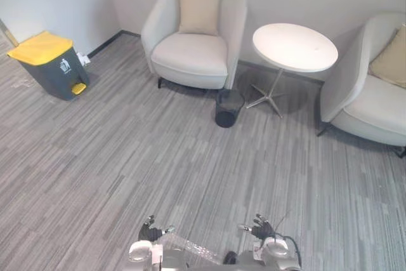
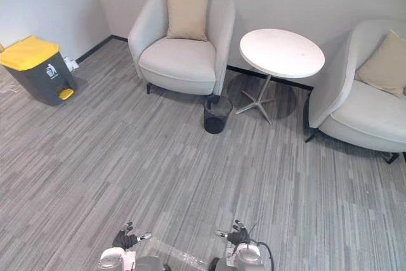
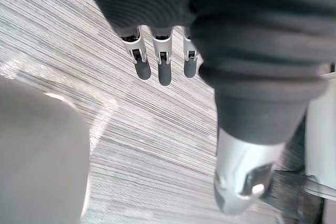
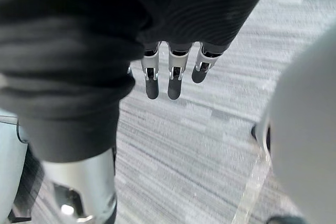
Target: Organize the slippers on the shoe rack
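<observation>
Slippers are carried in neither hand, and where they or the shoe rack stand cannot be told from these views. The left hand point(image 1: 151, 230) and the right hand point(image 1: 261, 228) are held low before the body, apart from each other, over bare grey carpet point(image 1: 127, 157). In the left wrist view the fingers point(image 3: 164, 71) are seen hanging straight and relaxed, with nothing between them and the thumb (the right hand's fingers point(image 4: 175, 83) hang likewise). Such a posture is judged to suit searching rather than grasping: both hands are free for a slipper once one is found. Ahead, a pale armchair point(image 1: 190, 55) with a beige cushion point(image 1: 198, 7) is set against the wall, a round white table point(image 1: 295, 47) near it, and a small black bin point(image 1: 228, 109) on the floor between them. A grey pedal bin with a yellow lid point(image 1: 47, 61) is placed by the left wall, and a second armchair point(image 1: 368, 93) at the right. The task is judged barely begun; a turn toward the rack is probably called for first.
</observation>
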Robot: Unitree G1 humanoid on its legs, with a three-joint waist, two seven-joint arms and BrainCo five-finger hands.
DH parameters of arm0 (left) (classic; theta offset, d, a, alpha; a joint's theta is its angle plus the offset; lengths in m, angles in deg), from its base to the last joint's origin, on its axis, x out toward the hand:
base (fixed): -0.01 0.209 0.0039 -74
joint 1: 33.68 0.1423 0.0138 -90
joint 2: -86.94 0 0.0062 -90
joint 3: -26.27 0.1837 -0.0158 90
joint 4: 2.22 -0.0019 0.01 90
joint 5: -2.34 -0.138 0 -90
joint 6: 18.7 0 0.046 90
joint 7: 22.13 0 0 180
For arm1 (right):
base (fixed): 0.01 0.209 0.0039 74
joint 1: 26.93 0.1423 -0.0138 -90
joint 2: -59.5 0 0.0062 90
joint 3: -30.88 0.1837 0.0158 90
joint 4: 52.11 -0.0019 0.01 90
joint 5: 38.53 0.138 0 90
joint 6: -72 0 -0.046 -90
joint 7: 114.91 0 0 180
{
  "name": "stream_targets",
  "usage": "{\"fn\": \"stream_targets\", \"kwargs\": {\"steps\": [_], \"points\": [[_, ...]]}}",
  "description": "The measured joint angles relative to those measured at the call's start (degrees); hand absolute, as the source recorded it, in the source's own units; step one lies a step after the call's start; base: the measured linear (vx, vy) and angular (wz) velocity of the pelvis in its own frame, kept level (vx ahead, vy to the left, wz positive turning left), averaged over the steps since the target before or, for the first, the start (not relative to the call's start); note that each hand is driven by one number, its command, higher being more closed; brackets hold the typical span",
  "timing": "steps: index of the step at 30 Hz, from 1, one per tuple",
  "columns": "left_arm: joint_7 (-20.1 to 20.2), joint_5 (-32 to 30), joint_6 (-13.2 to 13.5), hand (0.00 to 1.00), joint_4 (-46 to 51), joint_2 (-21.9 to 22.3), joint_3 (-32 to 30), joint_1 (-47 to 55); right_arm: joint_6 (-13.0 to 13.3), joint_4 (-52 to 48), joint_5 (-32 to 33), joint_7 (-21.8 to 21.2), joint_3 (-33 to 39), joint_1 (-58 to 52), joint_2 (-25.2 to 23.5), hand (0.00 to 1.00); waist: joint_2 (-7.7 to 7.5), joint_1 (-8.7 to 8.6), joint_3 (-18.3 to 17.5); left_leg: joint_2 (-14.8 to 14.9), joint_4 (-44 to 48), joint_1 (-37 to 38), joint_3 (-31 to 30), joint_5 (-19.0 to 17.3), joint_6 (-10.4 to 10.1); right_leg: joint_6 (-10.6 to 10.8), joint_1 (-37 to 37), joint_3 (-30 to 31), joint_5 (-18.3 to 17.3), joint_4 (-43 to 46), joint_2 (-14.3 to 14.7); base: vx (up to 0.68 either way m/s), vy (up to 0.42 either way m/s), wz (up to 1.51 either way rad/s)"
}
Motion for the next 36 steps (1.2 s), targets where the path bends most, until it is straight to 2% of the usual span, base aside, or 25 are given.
{"fn": "stream_targets", "kwargs": {"steps": [1, 2, 3, 5, 6, 8, 9, 13, 16, 21, 36], "points": [[0.01, 0.01, 0.06, 0.00, 1.00, 0.40, -0.09, 0.61, -0.05, -0.16, 0.05, 0.06, 0.08, -0.13, 0.09, 0.00, 0.60, 0.18, 0.11, 0.49, 5.66, -2.64, -0.74, 2.27, -2.69, -0.09, -0.07, 1.30, -0.15, 0.75, 0.06, 0.00, 0.098, -0.74], [-0.04, 0.00, 0.16, 0.00, 1.55, 0.57, 0.14, 1.34, -0.18, -0.09, 0.09, 0.21, 0.43, -0.31, 0.66, 0.00, 1.03, 0.54, 0.06, 0.54, 7.85, -3.26, -0.99, 1.93, -0.94, -0.39, -0.09, 3.90, 0.09, 1.27, -0.02, 0.02, 0.130, -0.85], [-0.01, -0.02, 0.13, 0.00, 1.42, 0.88, 0.23, 1.67, -0.19, -0.08, 0.09, 0.25, 0.54, -0.37, 1.01, 0.00, 1.75, 0.62, -0.37, 0.55, 6.73, -2.84, -1.48, 0.80, -0.13, -0.42, -0.38, 4.49, 0.32, 1.50, 0.05, 0.05, 0.191, -0.88], [0.09, -0.01, -0.02, 0.00, 0.43, 1.64, 0.23, 2.20, -0.20, -0.31, 0.07, 0.52, 2.48, -0.51, 1.53, 0.00, 3.31, -0.21, -1.34, 0.09, -2.16, 0.83, -3.50, -3.29, 1.63, 0.34, -1.91, 7.05, 0.84, 1.88, 0.77, 0.05, 0.169, -0.60], [0.10, -0.02, -0.17, 0.00, -0.17, 2.07, 0.26, 2.20, -0.24, -0.46, 0.08, 0.66, 2.80, -0.52, 1.54, 0.00, 3.98, -0.21, -2.14, -0.74, -8.83, 3.61, -4.10, -4.73, 3.21, 1.09, -3.22, 8.25, 1.70, 1.49, 1.26, 0.04, 0.158, -0.39], [0.09, 0.06, -0.17, 0.00, -1.44, 1.37, 0.07, 1.47, -0.26, 0.12, 0.07, 0.63, 3.24, -0.48, 1.52, 0.00, 2.47, -0.20, -2.40, -2.63, -15.63, 5.66, -5.64, -4.43, 4.52, 1.59, -3.98, 9.03, 4.37, -1.68, 1.37, 0.05, 0.138, -0.21], [-0.11, 0.06, -0.21, 0.00, -2.20, 1.25, 0.08, 1.20, -0.52, 1.88, 0.07, 0.66, 3.84, -0.53, 1.35, 0.00, 2.01, -0.05, -2.78, -3.36, -18.48, 7.16, -5.76, -3.24, 5.29, 2.03, -1.46, 9.13, 6.98, -6.39, 1.41, 0.04, 0.077, -0.10], [-0.11, -0.20, -0.22, 0.00, -3.82, 1.04, 0.18, 1.36, -0.70, 1.92, -0.01, 0.64, 4.24, -2.49, 1.21, 0.00, 1.30, -0.32, -4.17, -5.56, -25.88, 11.36, -5.13, -0.09, 6.17, 3.14, 1.85, 9.48, 9.22, -11.38, -0.17, 0.02, 0.056, -0.03], [-0.12, -0.28, -0.18, 0.00, -4.15, 0.96, 0.16, 1.38, -0.76, 2.01, 0.00, 0.61, 4.29, -2.72, 1.15, 0.00, 0.85, -0.34, -4.62, -6.36, -29.52, 12.79, -4.49, 1.38, 6.49, 3.35, 1.17, 10.17, 9.48, -11.42, -0.84, 0.02, 0.011, -0.11], [-0.16, -0.30, -0.15, 0.00, -4.29, 1.15, -0.08, 1.47, -0.74, 2.10, 0.01, 0.59, 4.26, -2.71, 1.18, 0.00, 1.00, -0.33, -4.72, -6.20, -30.31, 14.00, -3.69, 1.52, 6.30, 3.56, 1.30, 10.57, 9.73, -11.60, -0.61, 0.04, -0.029, -0.10], [-0.36, -0.10, -0.01, 0.00, -4.25, 3.34, -6.43, 2.25, -0.75, 3.10, 0.09, 0.73, 5.39, -2.71, 1.14, 0.00, 1.29, -0.17, -5.24, -5.35, -32.10, 16.22, -3.82, 1.90, 5.60, 3.38, 3.90, 10.07, 11.08, -14.95, 0.36, 0.01, -0.045, 0.00]]}}
